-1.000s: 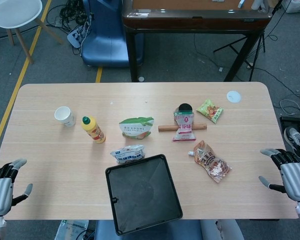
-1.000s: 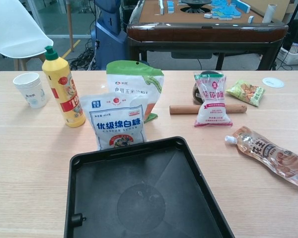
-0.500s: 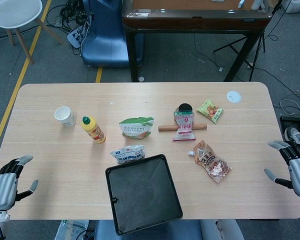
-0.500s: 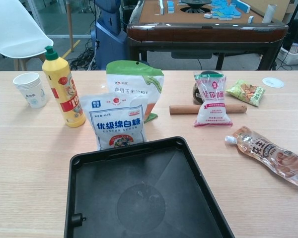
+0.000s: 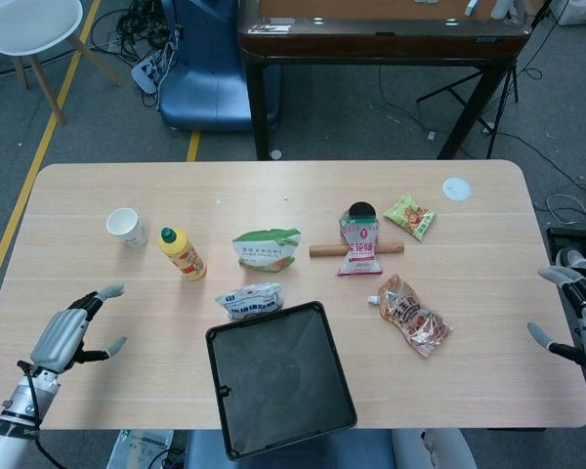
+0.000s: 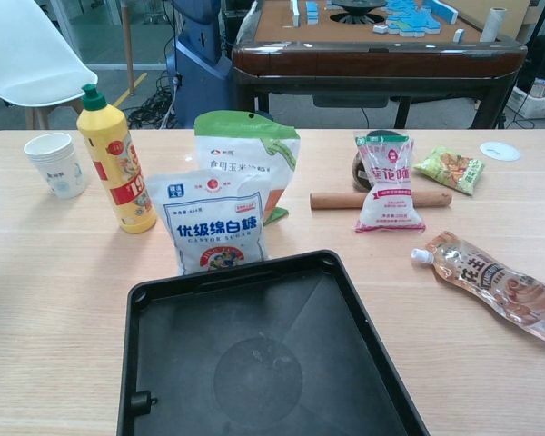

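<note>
The left robot hand (image 5: 70, 335) is seen over the near left part of the wooden surface (image 5: 273, 200) in the head view, released, its fingers spread apart and nothing grasped. Only a fingertip of it is shown in the chest view. Nearest to it stands the yellow squeeze bottle (image 5: 183, 253) with a green cap, upright, with the white paper cup (image 5: 126, 227) just beyond it toward the far left.

The right robot hand (image 5: 584, 319) is found at the right edge of the surface, partly cut off by the frame; its fingers are held apart and nothing is grasped. The thing nearest to it is the brown spouted sauce pouch (image 5: 413, 316), which is laid flat, well apart from the robot hand.

A black square tray (image 5: 279, 379) is placed at the near middle edge. A white sugar bag (image 6: 214, 221) stands upright just behind the tray, and a green and white cornmeal bag (image 6: 247, 159) stands behind that. A wooden rolling pin (image 6: 334, 200) is laid across the middle, with a pink and white packet (image 6: 387, 183) leaning over it. A small green snack packet (image 6: 449, 168) lies beside these, and a white round lid (image 5: 456, 189) is seen near the far right corner.
</note>
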Motion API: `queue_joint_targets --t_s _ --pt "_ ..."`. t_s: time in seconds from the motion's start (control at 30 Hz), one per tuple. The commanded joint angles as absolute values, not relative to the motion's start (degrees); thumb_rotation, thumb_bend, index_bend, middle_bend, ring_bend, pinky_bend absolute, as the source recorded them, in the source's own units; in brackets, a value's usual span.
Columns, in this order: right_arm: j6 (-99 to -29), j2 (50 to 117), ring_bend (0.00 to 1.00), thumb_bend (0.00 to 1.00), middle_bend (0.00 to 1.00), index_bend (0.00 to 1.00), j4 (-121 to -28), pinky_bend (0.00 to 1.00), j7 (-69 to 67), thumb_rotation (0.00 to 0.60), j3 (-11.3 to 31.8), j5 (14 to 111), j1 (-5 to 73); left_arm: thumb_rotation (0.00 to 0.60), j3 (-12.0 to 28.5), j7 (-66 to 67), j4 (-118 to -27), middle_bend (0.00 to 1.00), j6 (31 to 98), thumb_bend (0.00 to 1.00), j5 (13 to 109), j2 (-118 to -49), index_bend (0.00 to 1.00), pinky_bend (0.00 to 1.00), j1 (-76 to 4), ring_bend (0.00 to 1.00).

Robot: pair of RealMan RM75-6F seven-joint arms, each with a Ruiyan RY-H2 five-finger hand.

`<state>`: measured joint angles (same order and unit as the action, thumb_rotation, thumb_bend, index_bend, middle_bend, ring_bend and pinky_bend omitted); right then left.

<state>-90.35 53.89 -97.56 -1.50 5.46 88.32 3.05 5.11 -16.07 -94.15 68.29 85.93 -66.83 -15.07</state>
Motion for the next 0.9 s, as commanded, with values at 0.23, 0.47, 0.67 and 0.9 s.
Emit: queue_joint_targets --t_s 0.23,0.47,0.67,0.9 --pt "-90.3 53.6 0.20 0.19 0.26 0.24 -97.8 0.21 -1.3 0.600 5.1 87.9 2.4 0.600 5.5 -22.2 -87.3 0.17 60.1 0.22 86.7 -72.8 0.10 0.18 -22.9 0.16" --pt "-90.1 53.6 0.20 0.20 0.26 0.24 -97.8 0.21 -1.3 0.600 4.9 87.5 2.1 0.600 6.1 -24.7 -83.3 0.17 56.2 0.22 85.6 -77.8 0.10 0.18 -27.1 0.16" --pt "-90.0 53.4 0.20 0.20 0.26 0.24 -97.6 0.21 -1.5 0.600 4.8 87.0 1.7 0.600 6.7 -26.1 -79.6 0.17 53.3 0.22 84.0 -82.1 0.09 0.18 -30.2 0.16" --pt "-90.0 53.2 0.20 0.20 0.26 0.24 -97.6 0.21 -1.4 0.600 4.8 86.6 1.5 0.600 7.4 -29.0 -76.2 0.17 51.2 0.22 82.7 -85.9 0.09 0.18 -32.9 0.16"
